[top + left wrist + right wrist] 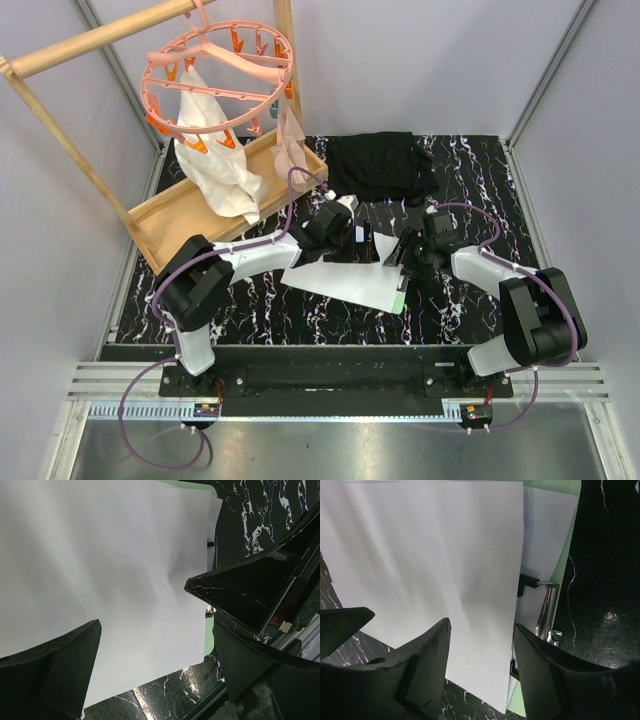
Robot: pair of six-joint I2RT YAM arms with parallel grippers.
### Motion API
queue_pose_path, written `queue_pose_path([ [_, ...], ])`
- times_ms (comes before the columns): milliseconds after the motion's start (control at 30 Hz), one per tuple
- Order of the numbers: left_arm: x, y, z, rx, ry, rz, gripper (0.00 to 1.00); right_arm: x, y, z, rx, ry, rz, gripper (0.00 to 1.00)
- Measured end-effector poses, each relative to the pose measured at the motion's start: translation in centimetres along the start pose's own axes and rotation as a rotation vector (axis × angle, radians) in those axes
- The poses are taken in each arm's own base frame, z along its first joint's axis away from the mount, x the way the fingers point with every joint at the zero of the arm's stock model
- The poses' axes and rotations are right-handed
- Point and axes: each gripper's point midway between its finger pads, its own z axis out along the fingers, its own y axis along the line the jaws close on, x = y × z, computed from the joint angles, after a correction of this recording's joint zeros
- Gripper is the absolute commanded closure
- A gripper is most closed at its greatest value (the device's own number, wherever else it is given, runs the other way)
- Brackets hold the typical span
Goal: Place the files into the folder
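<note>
Two robot arms reach across a black, white-veined marble desk (pixel 480 180), meeting over a stack of paper at its centre. At the far left, a crumpled white cloth (pixel 222 172) hangs over a wooden tray. Above it, a pink ring hanger (pixel 215 70) with orange pegs hangs from a timber rack. A folded black cloth (pixel 380 165) lies at the far centre of the desk, just beyond the arms' wrists.

The files (pixel 345 280) are thin white sheets lying flat at mid-desk, slightly skewed to the desk's edges. The top sheet reads plain white with soft grey shadows in both wrist views. A second sheet peeks out from under its right edge.

The folder (pixel 565 565) lies beneath the sheets. It is pale mint green and shows only as a narrow strip along the right side and the near right corner of the stack. Its clip (pixel 547 610), a shiny metal bar with a black fitting, sits at the folder's right edge beside the top sheet.

The left claw (pixel 150 635) hangs over the far part of the top sheet with its black fingers spread wide and nothing between them. The right claw (pixel 482 665) is also spread, and the top sheet's right edge runs through the gap between its fingers. The views do not show whether the right claw touches the paper.
</note>
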Motion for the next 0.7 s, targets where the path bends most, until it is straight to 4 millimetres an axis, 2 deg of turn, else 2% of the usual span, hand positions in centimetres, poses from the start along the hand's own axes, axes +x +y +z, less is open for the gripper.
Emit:
queue_pose_path([
  [167, -0.2, -0.2, -0.3, 0.003, -0.007, 0.005, 0.02, -0.1, 0.3, -0.1, -0.005, -0.003, 0.0, 0.38],
  [500, -0.9, -0.5, -0.9, 0.008, -0.027, 0.007, 0.02, -1.2, 2.2, -0.6, -0.043, -0.03, -0.022, 0.37],
  [700, -1.6, -0.6, -1.6, 0.011, -0.051, 0.005, 0.01, -1.3, 2.7, -0.2, -0.056, -0.016, -0.013, 0.35],
])
